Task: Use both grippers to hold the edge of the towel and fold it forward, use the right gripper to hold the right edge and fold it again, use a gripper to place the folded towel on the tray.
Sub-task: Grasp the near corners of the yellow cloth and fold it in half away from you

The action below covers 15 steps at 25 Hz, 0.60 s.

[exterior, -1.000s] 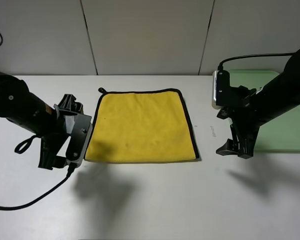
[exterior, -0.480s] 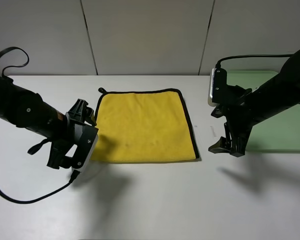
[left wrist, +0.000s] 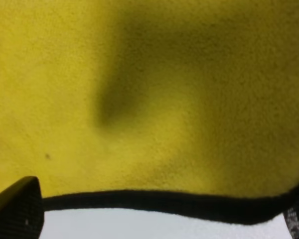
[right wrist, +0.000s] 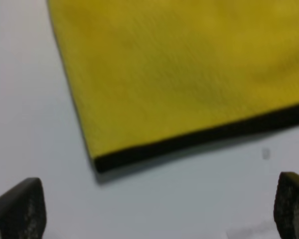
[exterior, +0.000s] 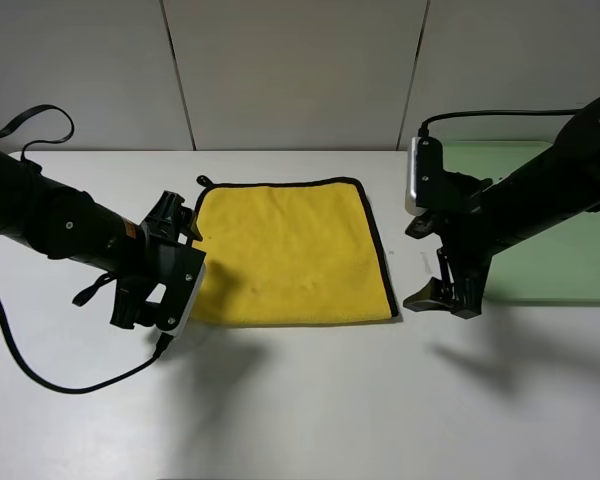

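A yellow towel (exterior: 288,253) with black trim lies flat on the white table. My left gripper (exterior: 150,318) is open at the towel's near left corner. In the left wrist view the towel (left wrist: 154,94) fills the frame, its black edge (left wrist: 169,201) between the two fingertips (left wrist: 17,209). My right gripper (exterior: 438,302) is open just right of the towel's near right corner. The right wrist view shows that corner (right wrist: 97,162) between its open fingertips (right wrist: 20,206). The pale green tray (exterior: 565,240) lies at the right, partly hidden by the right arm.
White table (exterior: 310,400) stretches in front of the towel. A grey panelled wall (exterior: 290,70) stands behind. A black cable (exterior: 40,375) trails from the left arm over the table's left side.
Both arms moved inward toward the towel. The left gripper came right to the near left corner. The right gripper came left toward the near right corner.
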Tool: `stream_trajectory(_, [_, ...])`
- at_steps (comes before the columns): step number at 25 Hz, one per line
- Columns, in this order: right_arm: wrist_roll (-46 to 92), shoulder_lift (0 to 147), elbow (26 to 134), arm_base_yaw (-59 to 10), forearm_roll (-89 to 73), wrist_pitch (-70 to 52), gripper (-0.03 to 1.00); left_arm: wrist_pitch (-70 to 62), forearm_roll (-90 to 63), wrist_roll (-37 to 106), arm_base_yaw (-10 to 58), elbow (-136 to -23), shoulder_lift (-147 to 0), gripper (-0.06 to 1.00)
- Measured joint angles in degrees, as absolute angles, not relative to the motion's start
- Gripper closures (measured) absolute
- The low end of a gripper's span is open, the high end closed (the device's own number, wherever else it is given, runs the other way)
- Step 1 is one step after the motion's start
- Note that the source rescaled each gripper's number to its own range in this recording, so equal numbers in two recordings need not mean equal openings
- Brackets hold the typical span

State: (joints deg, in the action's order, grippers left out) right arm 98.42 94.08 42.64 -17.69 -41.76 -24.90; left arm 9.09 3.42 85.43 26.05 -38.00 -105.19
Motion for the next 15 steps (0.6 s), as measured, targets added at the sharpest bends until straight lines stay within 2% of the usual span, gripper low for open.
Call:
stream_trajectory(4, [99.14,94.08,42.64,-25.70,-42.39,-21.89,-0.03,9.37,3.42,85.43,26.05,-38.07,-105.38,-0.02])
stream_trajectory(7, [99.26,94.14,42.64,-28.60,-42.50,-19.04,-0.03,9.41,3.42,85.44,26.05,-38.14,-105.49,-0.02])
stream_trajectory(15, [99.33,100.57,42.70,-30.75,-42.53,-14.66,-0.03,9.54,3.42,85.38,26.05,-38.14,-105.49,-0.02])
